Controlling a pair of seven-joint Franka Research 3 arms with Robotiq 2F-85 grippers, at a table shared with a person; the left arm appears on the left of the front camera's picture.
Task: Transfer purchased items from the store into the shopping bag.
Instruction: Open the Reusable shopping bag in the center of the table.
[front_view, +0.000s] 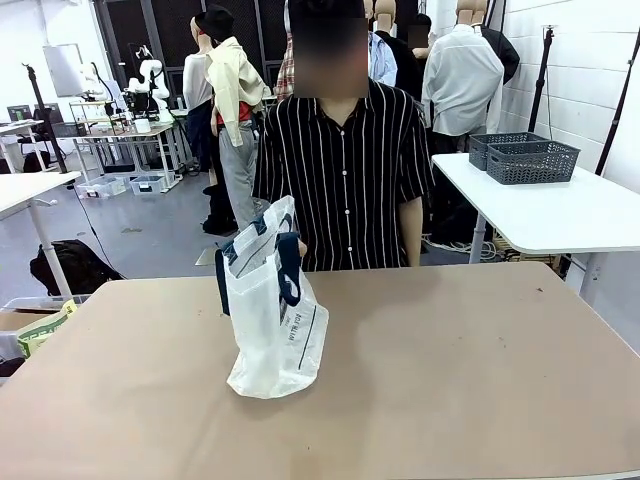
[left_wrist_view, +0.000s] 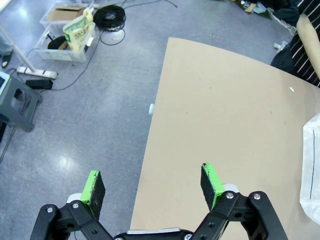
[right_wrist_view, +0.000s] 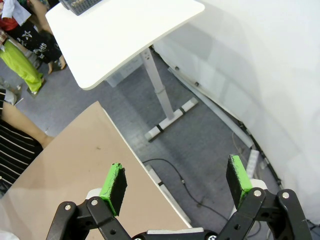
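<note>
The shopping bag (front_view: 272, 320), translucent white with navy handles, stands upright on the tan table (front_view: 450, 380) left of centre. The person behind the table holds its top with a hand (front_view: 301, 244). An edge of the bag (left_wrist_view: 312, 175) shows at the right of the left wrist view. My left gripper (left_wrist_view: 151, 180) hangs open and empty above the table's left edge, half over the floor. My right gripper (right_wrist_view: 175, 175) is open and empty too, above the table's right edge and the floor beside it. The purchased items and the store are out of view.
Two dark grey lattice baskets (front_view: 530, 160) sit on a white side table (front_view: 570, 210) at the back right. Clear bins (left_wrist_view: 67, 37), cables and a power strip lie on the floor to the left. A wall (right_wrist_view: 260, 60) runs close on the right.
</note>
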